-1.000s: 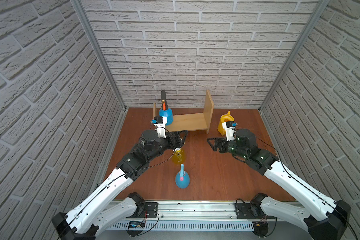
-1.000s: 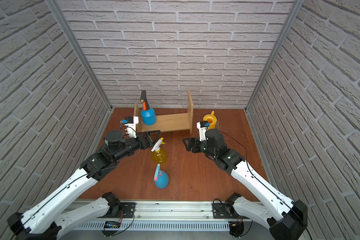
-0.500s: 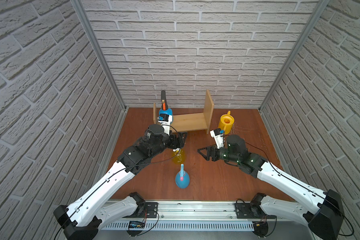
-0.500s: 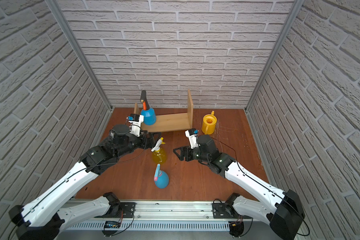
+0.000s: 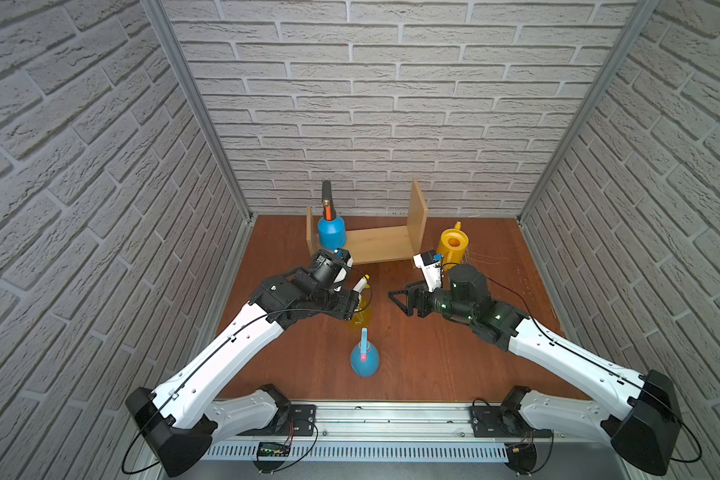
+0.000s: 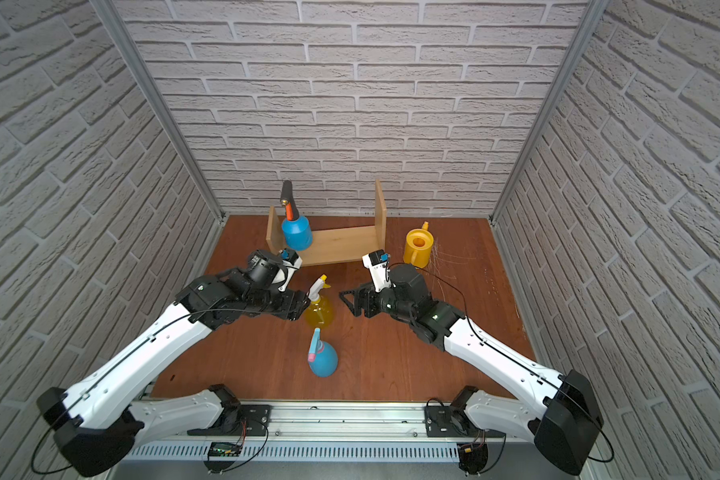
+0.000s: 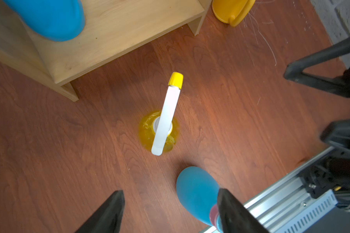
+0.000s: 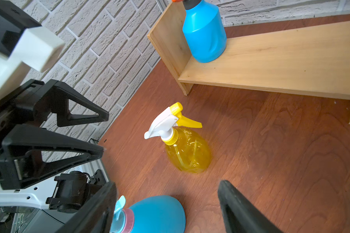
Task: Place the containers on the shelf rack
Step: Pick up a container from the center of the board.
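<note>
The blue pump sprayer [image 5: 331,232] [image 6: 297,233] stands at the left end of the light-wood shelf rack [image 5: 381,247] [image 6: 341,247] [image 8: 271,60]. On the floor in front stands the translucent yellow trigger bottle [image 6: 319,311] [image 7: 162,129] [image 8: 187,151]. Nearer lies the blue-pink teardrop bottle [image 5: 364,359] [image 6: 323,360]. The yellow watering can [image 5: 453,246] [image 6: 419,247] sits right of the rack. My left gripper [image 6: 300,305] [image 7: 170,203] is open just left of the yellow bottle, not touching it. My right gripper [image 5: 400,303] [image 8: 168,201] is open to the bottle's right, holding nothing.
Brick-pattern walls close the floor [image 5: 433,357] on three sides. A metal rail [image 5: 391,419] runs along the near edge. The rack's taller panel [image 5: 417,216] stands at its right end. Bare board lies between the sprayer and that panel.
The left gripper has come nearer and lower to the yellow bottle's side, its jaws somewhat narrower. The right gripper has left the watering can and moved towards the middle of the floor.
</note>
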Controlling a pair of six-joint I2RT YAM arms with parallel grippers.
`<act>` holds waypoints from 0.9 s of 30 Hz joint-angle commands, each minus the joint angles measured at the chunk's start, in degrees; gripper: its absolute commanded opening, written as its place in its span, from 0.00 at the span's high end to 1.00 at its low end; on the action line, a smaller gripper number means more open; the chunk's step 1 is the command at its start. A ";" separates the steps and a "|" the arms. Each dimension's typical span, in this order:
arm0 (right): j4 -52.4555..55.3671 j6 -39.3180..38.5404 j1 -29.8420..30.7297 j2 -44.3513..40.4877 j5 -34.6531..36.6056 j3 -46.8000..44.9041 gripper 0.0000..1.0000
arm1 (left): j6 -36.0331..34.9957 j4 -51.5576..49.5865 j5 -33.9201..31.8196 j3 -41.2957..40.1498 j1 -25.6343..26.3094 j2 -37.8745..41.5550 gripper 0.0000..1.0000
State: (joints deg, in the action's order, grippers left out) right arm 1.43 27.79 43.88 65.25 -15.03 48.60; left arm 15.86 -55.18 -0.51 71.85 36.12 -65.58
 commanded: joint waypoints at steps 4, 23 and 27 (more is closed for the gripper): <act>-2.23 0.07 -0.39 -0.06 0.32 0.65 0.16 | -6.67 6.89 9.71 -1.46 -5.88 -2.52 0.37; -4.24 2.25 -0.90 0.57 -1.37 0.64 0.16 | -18.07 16.14 14.23 -8.17 -9.31 -8.03 0.53; -3.78 1.62 -0.92 0.76 -1.03 0.92 0.16 | -18.56 16.48 15.34 -8.17 -9.90 -8.97 0.57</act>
State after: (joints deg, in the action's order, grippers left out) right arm -0.27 29.78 43.18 66.02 -15.66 48.25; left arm -1.08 -41.36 13.06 64.29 26.94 -74.11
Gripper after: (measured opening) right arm 0.845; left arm 0.430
